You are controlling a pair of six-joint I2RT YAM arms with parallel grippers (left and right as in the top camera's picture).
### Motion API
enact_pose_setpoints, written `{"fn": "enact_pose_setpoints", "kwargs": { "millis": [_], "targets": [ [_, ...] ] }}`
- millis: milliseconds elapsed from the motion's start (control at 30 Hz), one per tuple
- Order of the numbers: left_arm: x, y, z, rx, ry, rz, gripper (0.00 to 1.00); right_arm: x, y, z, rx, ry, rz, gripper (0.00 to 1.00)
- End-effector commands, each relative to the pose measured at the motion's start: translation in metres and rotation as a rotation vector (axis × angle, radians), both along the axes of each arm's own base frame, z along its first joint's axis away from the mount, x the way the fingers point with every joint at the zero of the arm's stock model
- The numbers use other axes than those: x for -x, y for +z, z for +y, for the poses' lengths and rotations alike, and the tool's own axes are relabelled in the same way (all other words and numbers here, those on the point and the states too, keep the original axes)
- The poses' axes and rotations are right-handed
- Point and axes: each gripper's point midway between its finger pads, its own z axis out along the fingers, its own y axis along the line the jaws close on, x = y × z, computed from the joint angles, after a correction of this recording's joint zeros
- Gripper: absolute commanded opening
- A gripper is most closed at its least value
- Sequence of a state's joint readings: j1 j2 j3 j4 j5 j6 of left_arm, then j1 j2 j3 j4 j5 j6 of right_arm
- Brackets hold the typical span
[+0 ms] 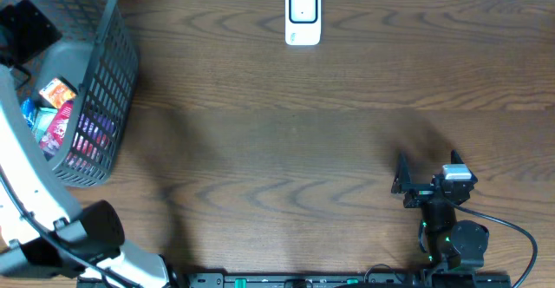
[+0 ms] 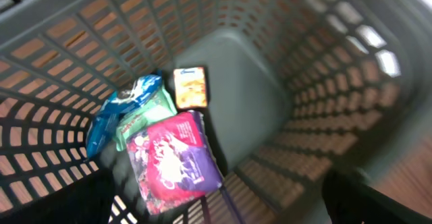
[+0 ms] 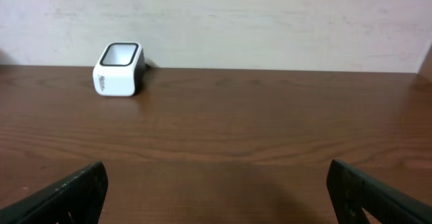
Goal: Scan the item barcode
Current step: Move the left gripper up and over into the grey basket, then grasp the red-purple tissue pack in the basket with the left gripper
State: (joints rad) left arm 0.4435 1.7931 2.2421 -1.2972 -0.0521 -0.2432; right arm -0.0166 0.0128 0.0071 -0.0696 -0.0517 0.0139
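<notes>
Packets lie bunched on the floor of the grey plastic lattice basket at the left end of the dark brown wooden table: a small orange box, a blue pouch, a pale green pouch and a magenta-and-purple pack. The left gripper hangs over them, jaws spread wide with nothing between. The right gripper, equally wide and empty, sits low near the front right, facing the white box-shaped barcode scanner at the table's far edge.
</notes>
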Motion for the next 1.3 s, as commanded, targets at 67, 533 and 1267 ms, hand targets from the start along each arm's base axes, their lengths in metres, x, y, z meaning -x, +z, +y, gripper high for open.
{"fn": "enact_pose_setpoints", "kwargs": {
  "millis": [67, 533, 1267],
  "targets": [
    [0.003, 0.002, 0.017, 0.009, 0.078, -0.024, 0.98, 0.000, -0.001, -0.001, 0.008, -0.002, 0.000, 0.99],
    [0.022, -0.098, 0.046, 0.095, 0.369, 0.279, 0.98, 0.000, -0.001, -0.001, 0.008, -0.002, 0.000, 0.99],
    [0.021, -0.235, 0.046, 0.234, 0.446, 0.635, 0.86, 0.000, -0.001, -0.001, 0.008, -0.002, 0.000, 0.99]
  ]
}}
